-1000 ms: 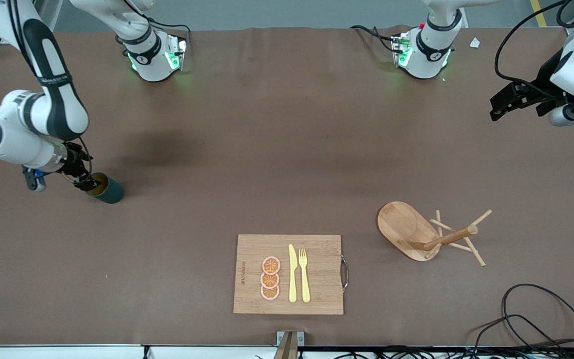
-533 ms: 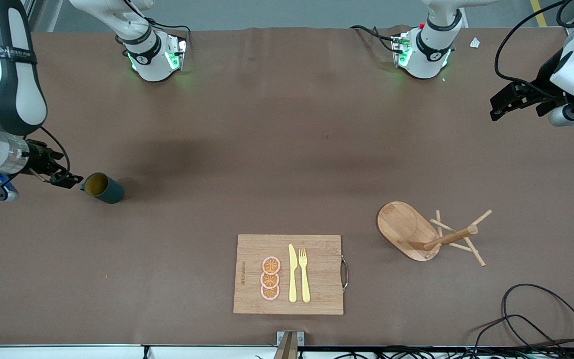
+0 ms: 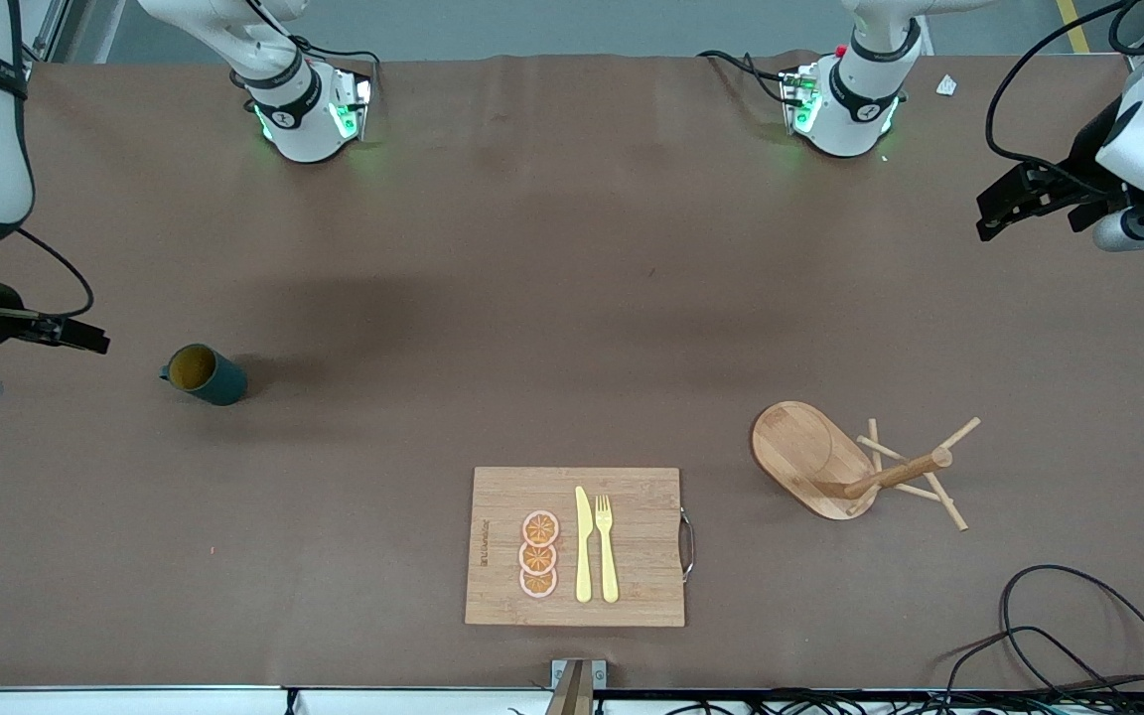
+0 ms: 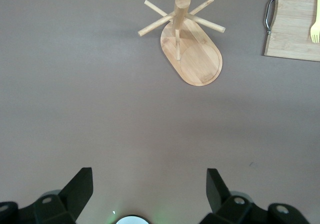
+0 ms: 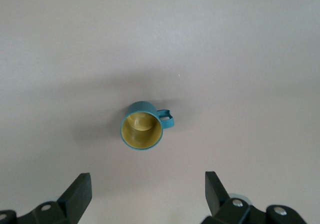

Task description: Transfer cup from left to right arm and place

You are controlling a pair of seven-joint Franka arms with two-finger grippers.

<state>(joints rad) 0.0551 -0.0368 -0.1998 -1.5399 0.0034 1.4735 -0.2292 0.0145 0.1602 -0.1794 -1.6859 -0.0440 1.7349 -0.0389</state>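
I see the cup (image 3: 205, 374) upright on the table (image 3: 572, 298), clear of my right gripper (image 3: 75, 336), whose jaws are spread and empty. My left gripper (image 3: 1004, 211) waits, jaws spread, over the table's own end.

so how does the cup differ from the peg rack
The cup is dark teal outside and yellow inside; the peg rack is bare light wood. The cup is a compact cylinder with one small handle; the rack is an oval base whose post carries several pegs. The cup stands toward the right arm's end, the rack toward the left arm's. Both stand on the table, ungripped.
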